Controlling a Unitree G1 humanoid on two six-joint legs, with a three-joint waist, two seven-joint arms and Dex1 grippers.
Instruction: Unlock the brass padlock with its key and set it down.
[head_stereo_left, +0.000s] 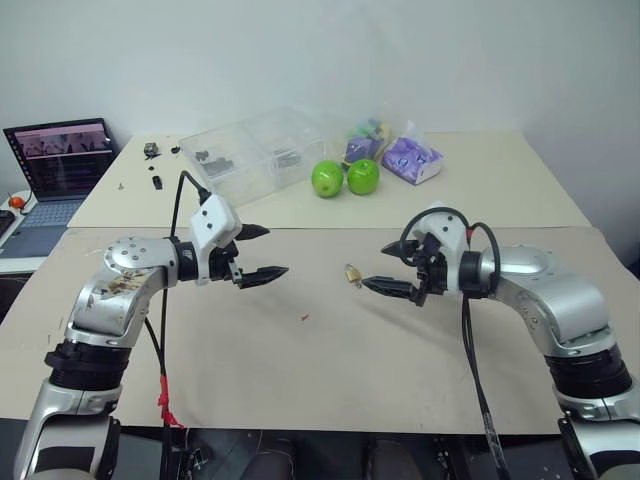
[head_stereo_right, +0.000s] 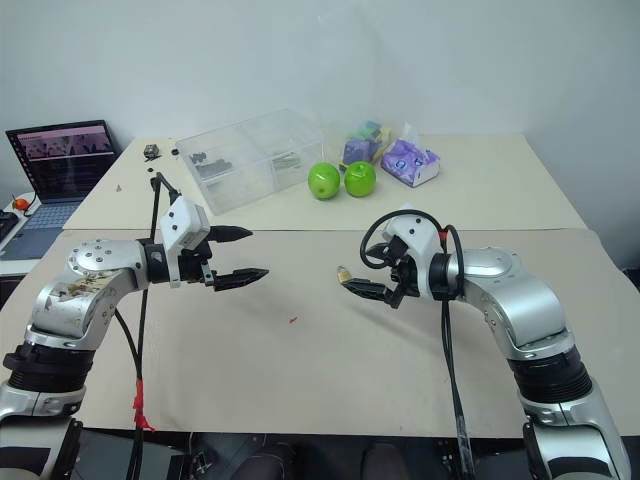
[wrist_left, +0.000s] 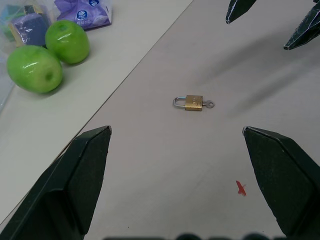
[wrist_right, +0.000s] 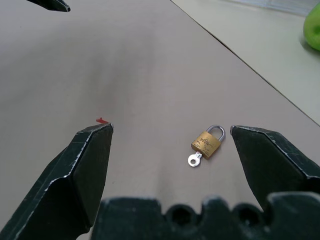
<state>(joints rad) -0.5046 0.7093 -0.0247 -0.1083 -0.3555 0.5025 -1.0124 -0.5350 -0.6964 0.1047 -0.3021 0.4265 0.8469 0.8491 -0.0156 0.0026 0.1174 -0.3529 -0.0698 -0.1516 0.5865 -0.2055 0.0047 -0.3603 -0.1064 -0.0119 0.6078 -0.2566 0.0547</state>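
Now | padlock (wrist_left: 193, 102) flat on surface (head_stereo_left: 400, 370) between grippers, key (wrist_left: 209, 104) in its base, shackle looks closed | left gripper (head_stereo_left: 260, 252) and right gripper (head_stereo_left: 396, 268) wide open, empty | step: approach; pinch body with one, key with other; tiny, align carefully

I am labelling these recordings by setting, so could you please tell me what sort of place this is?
Probably a robotics lab or test bench: pale tables against a bare white wall, an open laptop off to the left, and a clear plastic parts box with loose props such as green apples nearby.
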